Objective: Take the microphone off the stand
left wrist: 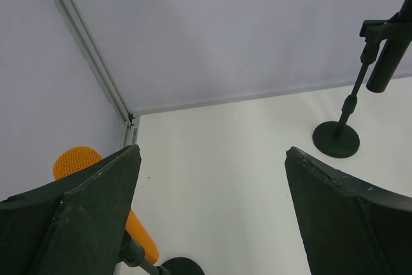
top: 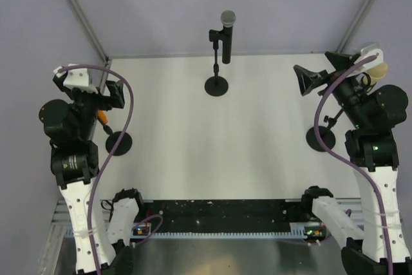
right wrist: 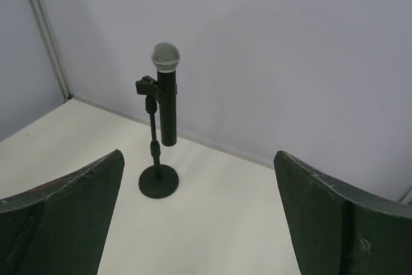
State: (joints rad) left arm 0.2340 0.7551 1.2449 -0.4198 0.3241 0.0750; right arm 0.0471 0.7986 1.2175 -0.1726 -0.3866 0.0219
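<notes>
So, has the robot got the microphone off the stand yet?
Not yet. Nothing looks done: the black microphone sits clipped in its stand at the back. Nothing is in hand either: the left pincer and right pincer are both open and empty. Left to do: reach it, grab it, lift it out.

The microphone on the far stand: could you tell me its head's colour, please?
Silver-grey mesh head on a black body, clearest in the right wrist view.

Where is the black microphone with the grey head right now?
In the top view the black microphone sits clipped upright on its stand at the far middle of the table, close to the back wall.
</notes>
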